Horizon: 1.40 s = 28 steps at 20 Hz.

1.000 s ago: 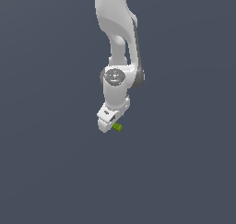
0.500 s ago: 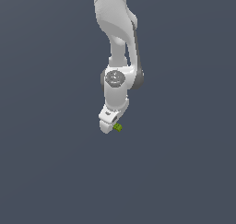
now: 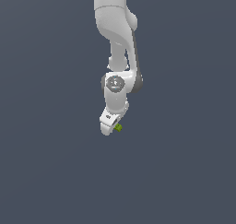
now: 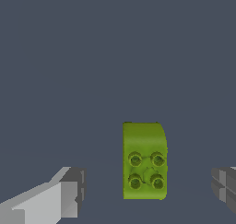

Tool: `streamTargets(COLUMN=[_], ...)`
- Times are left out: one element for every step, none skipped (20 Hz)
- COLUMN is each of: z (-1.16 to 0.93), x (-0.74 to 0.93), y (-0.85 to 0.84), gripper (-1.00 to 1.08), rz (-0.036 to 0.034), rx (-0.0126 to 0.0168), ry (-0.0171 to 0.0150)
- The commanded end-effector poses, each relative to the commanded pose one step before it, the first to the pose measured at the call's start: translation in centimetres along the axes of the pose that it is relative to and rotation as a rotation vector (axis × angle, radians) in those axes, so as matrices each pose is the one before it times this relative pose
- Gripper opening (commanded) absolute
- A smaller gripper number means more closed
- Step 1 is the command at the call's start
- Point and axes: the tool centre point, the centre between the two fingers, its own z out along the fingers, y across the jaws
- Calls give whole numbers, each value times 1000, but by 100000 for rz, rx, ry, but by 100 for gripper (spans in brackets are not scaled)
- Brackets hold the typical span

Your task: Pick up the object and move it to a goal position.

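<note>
Straddling the lime-green object [image 4: 144, 160] — untouched — the gripper [image 4: 150, 193] gapes wide.

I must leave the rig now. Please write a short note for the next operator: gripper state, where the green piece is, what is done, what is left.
Gripper: open, fingers wide apart on either side of the green piece, not touching it.
Green piece: between the fingers in the wrist view; beside the gripper tip in the exterior view.
Done: gripper is lined up over the piece.
Left: close on it, lift, carry to the goal. No goal marker is visible.
</note>
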Motion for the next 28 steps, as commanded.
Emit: streamTargets(z=[1270, 396, 324, 258, 188, 131, 75, 24, 0, 0, 0, 0, 0, 0, 0, 0, 0, 0, -26, -22, -65, -108, -152, -196, -240, -285, -328, -373], x=[-24, -20, 13, -2, 29, 9, 8, 3, 0, 0, 0, 0, 0, 0, 0, 0, 0, 0, -19, 1, 4, 7, 10, 13, 16, 25, 22, 25], y=[-75, 10, 0, 20, 8, 22, 17, 6, 0, 0, 0, 0, 0, 0, 0, 0, 0, 0, 24, -9, -27, -46, -64, -83, -101, -123, -138, -157], gripper=[100, 100, 100, 100, 100, 100, 100, 100, -100, -100, -100, -100, -100, -100, -100, -100, -100, -100, -100, -100, -100, -100, -100, -100, -100, -100, -100, -100], rz=[-158, 0, -49, 0, -48, 0, 0, 0, 0, 0, 0, 0, 0, 0, 0, 0, 0, 0, 35, 0, 0, 0, 0, 0, 0, -10, 0, 0], rx=[68, 0, -2, 0, -6, 0, 0, 0, 0, 0, 0, 0, 0, 0, 0, 0, 0, 0, -34, 0, 0, 0, 0, 0, 0, -27, 0, 0], ry=[-36, 0, 3, 0, 6, 0, 0, 0, 0, 0, 0, 0, 0, 0, 0, 0, 0, 0, 1, 0, 0, 0, 0, 0, 0, -40, 0, 0])
